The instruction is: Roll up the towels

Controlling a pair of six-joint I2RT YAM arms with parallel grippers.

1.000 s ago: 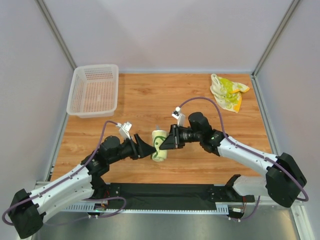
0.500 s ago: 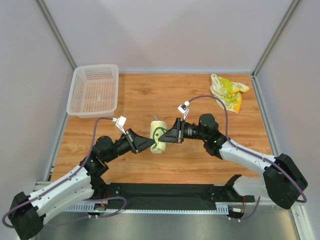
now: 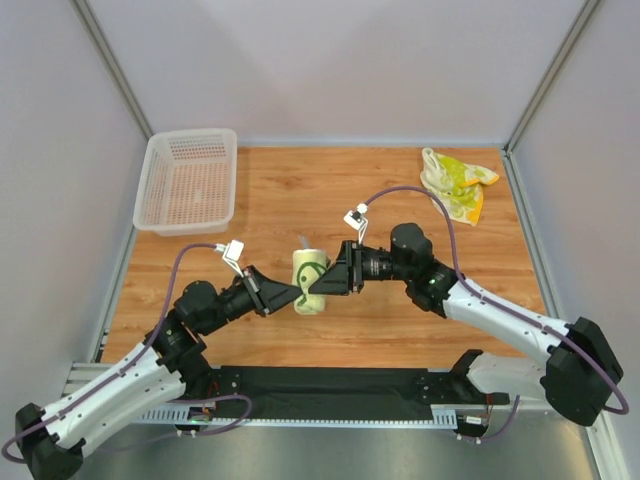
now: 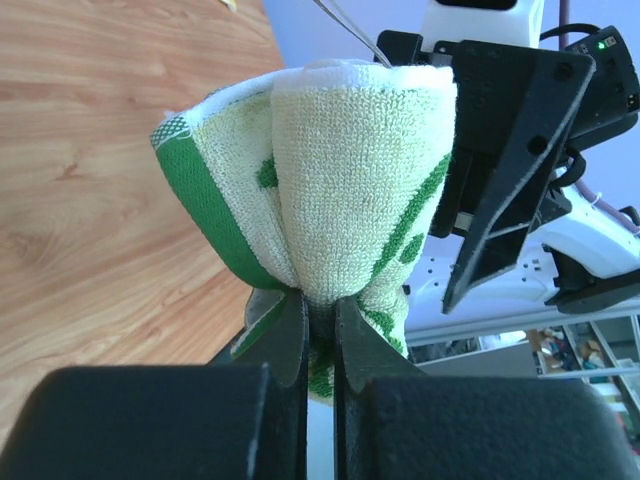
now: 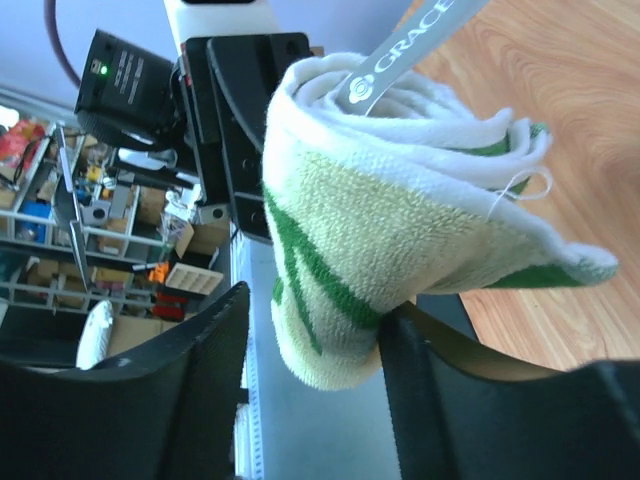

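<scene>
Middle of surface point(image 3: 280, 200): one rolled green-lined towel point(image 3: 309, 281), pinched in closed left claw point(image 4: 320, 312); right claw point(image 5: 310, 330) spread open astride it.

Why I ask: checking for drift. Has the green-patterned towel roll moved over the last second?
Yes. The green-patterned towel roll has been lifted higher above the table, staying over about the same spot.

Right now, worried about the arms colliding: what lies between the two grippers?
The rolled green-patterned towel, pinched by the left gripper, right gripper open around it; clearest in the top view.
</scene>
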